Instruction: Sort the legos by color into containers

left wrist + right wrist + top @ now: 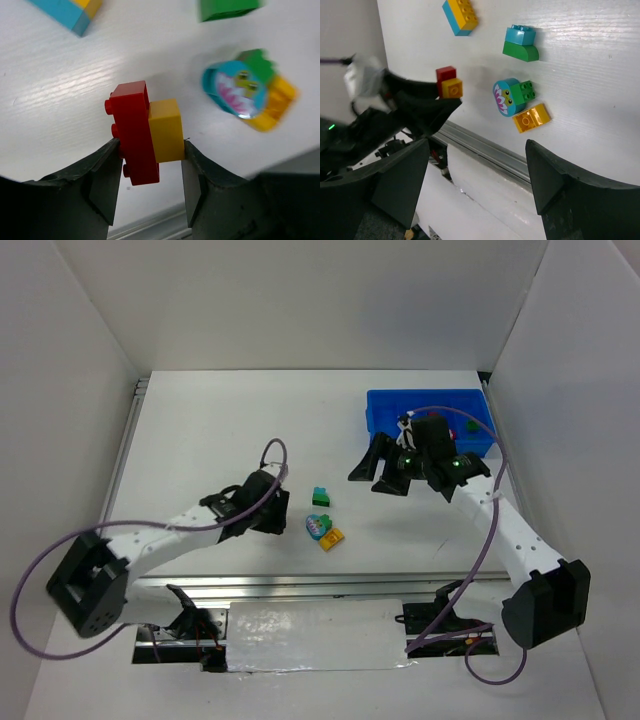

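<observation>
Brick [145, 132], studded red-and-yellow plastic, pinched by left hand [151, 160], grainy white table [60, 90]

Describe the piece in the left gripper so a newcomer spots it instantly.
On the white table, follow the left arm to the left gripper. Between its fingers sits the red-and-yellow piece: a red brick joined to a yellow one. Its neighbours on the table are green, cyan and yellow, none red.
</observation>
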You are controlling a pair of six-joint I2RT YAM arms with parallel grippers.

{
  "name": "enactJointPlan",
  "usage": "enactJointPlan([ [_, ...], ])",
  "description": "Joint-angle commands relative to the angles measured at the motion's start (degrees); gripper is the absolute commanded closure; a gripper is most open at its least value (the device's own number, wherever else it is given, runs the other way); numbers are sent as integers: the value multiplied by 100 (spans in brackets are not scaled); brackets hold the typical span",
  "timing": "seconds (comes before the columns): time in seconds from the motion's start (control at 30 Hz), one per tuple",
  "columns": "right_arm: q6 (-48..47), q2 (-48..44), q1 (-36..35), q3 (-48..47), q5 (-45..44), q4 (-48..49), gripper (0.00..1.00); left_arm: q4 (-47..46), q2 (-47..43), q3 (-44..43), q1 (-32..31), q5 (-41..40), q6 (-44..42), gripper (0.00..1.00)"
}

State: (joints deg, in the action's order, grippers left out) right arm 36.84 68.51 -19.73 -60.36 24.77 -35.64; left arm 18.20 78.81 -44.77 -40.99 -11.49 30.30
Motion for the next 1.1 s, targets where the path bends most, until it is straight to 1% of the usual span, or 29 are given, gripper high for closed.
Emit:
enactJointPlan([
  [0.0,288,-136,101,-11,247,92,15,-859,-1319,319,-31,917,-524,100],
  [0.03,402,-128,83,-46,238,118,15,-1079,-1515,381,-40,1190,-569,100],
  [0.07,690,-145,83,-20,264,205,15,-1499,-1674,443,-49,1854,-622,100],
  [0.1,884,-180,74,32,421,441,16,-1686,-1919,513,-75,2182,-744,100],
  [0.13,1243,-215,31,155,501,609,16,-1766,-1991,505,-102,2421,-754,100],
  [0.17,1368,-268,-22,199,598,776,16,-1767,-2009,453,-119,2684,-789,100],
  [0.2,1465,-268,-75,200,660,934,17,-1767,-1983,269,-137,2782,-876,100],
  [0.27,1519,-190,-389,-28,678,831,17,-1531,-1913,-73,-181,3010,-1052,100],
  [0.33,1528,-128,-637,-265,582,760,18,-1398,-1773,-294,-216,3108,-1158,100],
  [0.37,1545,-67,-899,-318,555,717,19,-1285,-1668,-486,-260,3143,-1237,100],
  [0.47,1624,-57,-1278,-363,502,777,21,-1152,-1553,-795,-321,3109,-1378,100],
  [0.6,1712,-145,-1499,-231,326,795,24,-1134,-1386,-972,-330,3038,-1422,100],
  [0.7,1678,-163,-1613,-152,309,813,29,-1169,-1272,-1068,-348,3073,-1422,100],
  [0.8,1581,-101,-1683,-187,212,690,40,-1196,-1183,-1147,-339,3065,-1431,100],
  [0.83,1581,-101,-1675,-178,195,690,47,-1187,-1157,-1191,-339,3038,-1448,100],
  [0.9,1589,-136,-1675,-152,186,733,53,-1161,-1104,-1218,-339,2986,-1466,99],
  [0.93,1589,-136,-1684,-143,194,768,62,-1134,-1069,-1244,-339,2977,-1483,97],
  [0.97,1589,-145,-1684,-152,212,778,67,-1125,-1060,-1262,-339,2968,-1492,91],
  [1.03,1581,-128,-1675,-160,229,830,81,-1125,-1051,-1279,-348,2959,-1501,83],
  [1.07,1581,-119,-1684,-160,238,865,82,-1117,-1060,-1279,-339,2959,-1510,78],
])
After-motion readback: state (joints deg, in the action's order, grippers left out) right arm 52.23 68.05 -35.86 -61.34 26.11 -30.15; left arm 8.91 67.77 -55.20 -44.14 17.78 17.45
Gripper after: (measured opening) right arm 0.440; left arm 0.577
